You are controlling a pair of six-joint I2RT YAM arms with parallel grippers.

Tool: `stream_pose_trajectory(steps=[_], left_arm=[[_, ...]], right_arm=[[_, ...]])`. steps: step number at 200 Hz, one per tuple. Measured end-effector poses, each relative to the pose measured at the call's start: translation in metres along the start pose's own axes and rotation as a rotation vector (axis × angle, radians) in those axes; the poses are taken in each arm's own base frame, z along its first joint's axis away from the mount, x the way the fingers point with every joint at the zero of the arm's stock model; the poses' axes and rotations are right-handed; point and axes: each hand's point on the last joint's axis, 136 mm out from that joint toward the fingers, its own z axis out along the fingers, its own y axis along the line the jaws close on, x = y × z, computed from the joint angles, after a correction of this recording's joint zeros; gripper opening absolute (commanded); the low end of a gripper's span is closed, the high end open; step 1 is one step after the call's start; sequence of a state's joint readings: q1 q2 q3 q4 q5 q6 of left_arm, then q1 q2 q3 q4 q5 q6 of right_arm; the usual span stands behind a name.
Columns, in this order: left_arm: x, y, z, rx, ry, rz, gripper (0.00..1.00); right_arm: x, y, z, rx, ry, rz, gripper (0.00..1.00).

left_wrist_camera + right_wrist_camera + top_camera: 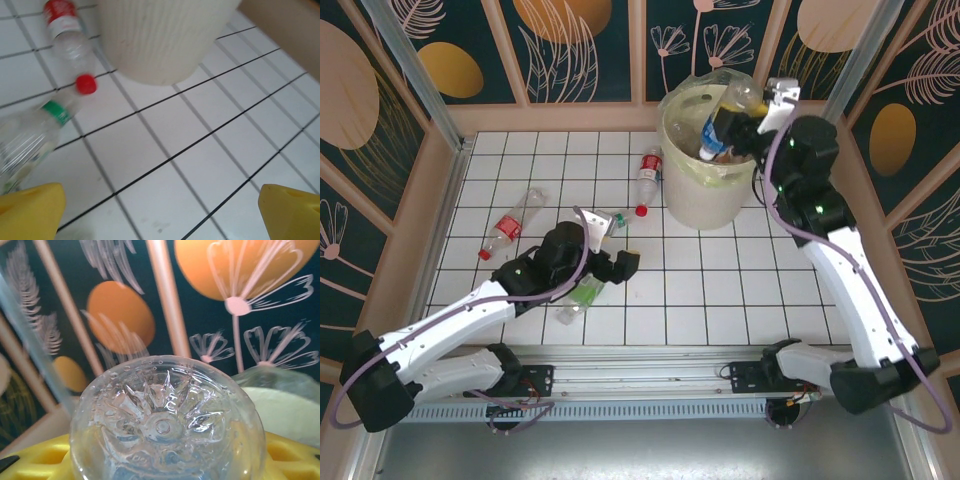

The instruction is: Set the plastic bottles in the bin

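- A clear bottle sits base-first right at the right wrist camera, clamped in the right pincer, which hangs over the rim of the bin.
- The bin holds several bottles.
- The left pincer is spread wide and empty, low over the counter.
- Four bottles lie on the counter: a red-capped bottle just beside the bin, a green-capped bottle near the left pincer, a green-labelled bottle partly under the left arm, and a red-labelled bottle further left.
- By my reckoning, the job is well along: one drop pending, four pickups left.
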State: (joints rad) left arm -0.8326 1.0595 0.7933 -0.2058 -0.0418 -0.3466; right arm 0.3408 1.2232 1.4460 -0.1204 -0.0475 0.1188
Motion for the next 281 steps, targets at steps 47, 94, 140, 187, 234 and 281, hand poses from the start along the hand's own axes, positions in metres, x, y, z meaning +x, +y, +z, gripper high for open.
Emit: stream_pose_trajectory(steps=[47, 94, 140, 187, 234, 281], left_arm=[[0.036, 0.037, -0.005, -0.194, 0.115, -0.085, 0.99], [0.07, 0.064, -0.009, -0.336, 0.206, -0.188, 0.99], [0.11, 0.08, -0.007, -0.429, 0.317, -0.251, 0.99], [0.13, 0.089, -0.008, -0.482, 0.37, -0.283, 0.99], [0.135, 0.091, -0.009, -0.492, 0.382, -0.288, 0.99], [0.147, 0.095, -0.011, -0.508, 0.405, -0.29, 0.99]], right_arm=[[0.018, -0.059, 0.065, 0.142, 0.069, -0.056, 0.59], [0.048, -0.098, 0.108, 0.208, 0.142, -0.077, 0.58], [0.088, -0.116, 0.143, 0.227, 0.216, -0.092, 0.59], [0.093, -0.125, 0.163, 0.248, 0.215, -0.115, 0.66], [0.093, -0.126, 0.168, 0.248, 0.216, -0.117, 0.67], [0.093, -0.12, 0.17, 0.174, 0.213, -0.039, 0.66]])
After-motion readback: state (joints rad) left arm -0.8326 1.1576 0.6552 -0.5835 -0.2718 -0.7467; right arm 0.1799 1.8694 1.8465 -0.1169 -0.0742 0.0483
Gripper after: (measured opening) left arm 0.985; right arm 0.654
